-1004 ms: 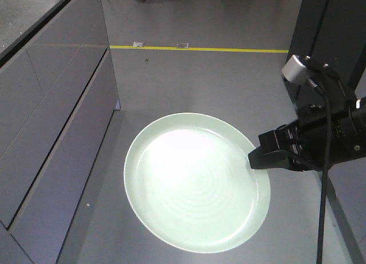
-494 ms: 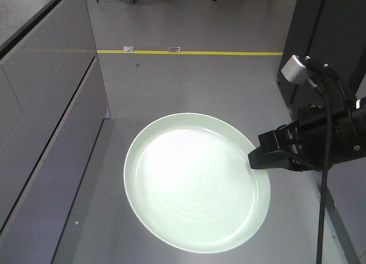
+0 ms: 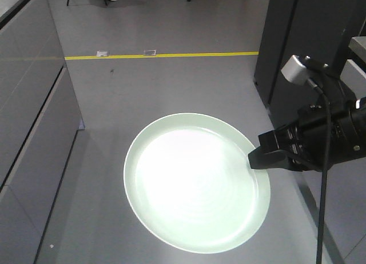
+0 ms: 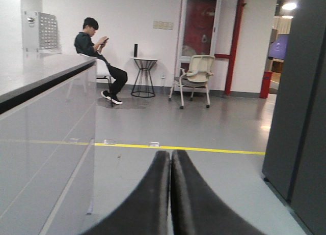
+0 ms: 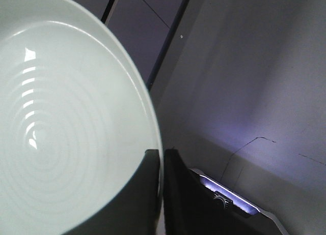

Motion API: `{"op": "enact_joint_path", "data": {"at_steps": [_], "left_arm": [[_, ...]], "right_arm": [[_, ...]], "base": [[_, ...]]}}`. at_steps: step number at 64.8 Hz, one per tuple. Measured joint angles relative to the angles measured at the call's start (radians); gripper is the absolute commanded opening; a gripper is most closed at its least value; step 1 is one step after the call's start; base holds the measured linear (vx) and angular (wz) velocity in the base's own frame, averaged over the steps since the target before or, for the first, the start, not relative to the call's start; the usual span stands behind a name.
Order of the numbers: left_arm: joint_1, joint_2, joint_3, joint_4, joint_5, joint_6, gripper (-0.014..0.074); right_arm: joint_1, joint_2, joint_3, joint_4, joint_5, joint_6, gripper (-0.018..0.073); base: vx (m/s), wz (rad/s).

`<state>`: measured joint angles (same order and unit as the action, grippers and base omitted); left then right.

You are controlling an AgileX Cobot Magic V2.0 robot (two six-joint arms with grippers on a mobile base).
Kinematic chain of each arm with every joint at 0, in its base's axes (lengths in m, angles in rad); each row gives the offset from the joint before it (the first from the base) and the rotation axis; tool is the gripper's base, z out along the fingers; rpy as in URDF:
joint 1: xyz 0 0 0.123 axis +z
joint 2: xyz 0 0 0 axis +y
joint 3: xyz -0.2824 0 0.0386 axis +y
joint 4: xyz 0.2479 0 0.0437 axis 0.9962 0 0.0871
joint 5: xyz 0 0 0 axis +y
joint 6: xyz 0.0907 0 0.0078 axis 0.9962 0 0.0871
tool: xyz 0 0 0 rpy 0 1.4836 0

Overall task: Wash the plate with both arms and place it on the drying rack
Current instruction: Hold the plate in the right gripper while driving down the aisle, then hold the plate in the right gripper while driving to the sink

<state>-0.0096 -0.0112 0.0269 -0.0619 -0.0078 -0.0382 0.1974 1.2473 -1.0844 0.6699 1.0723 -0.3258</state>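
Looking from the front-facing view, the pale mint-green plate [image 3: 194,184] hangs over grey floor, face up and roughly level, with the right claw [image 3: 258,159] pinching its right rim. From the left wrist, the left claw [image 4: 170,154] is pressed together on nothing and points toward a yellow floor line [image 4: 214,150]. From the right wrist, the jaws straddle the raised rim, though how deep the bite goes is hard to tell. The plate is likely stiff, glazed, breakable and slippery once wet, so it would sit safer with a second hold on the opposite rim.
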Motion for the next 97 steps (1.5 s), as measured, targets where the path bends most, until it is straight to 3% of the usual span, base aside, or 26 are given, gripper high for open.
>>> {"op": "enact_joint_path", "data": {"at_steps": [97], "left_arm": [[0.000,0.000,0.000,0.000,0.000,0.000,-0.0006]], "right_arm": [[0.000,0.000,0.000,0.000,0.000,0.000,-0.0008]], "base": [[0.10,-0.35]]}}
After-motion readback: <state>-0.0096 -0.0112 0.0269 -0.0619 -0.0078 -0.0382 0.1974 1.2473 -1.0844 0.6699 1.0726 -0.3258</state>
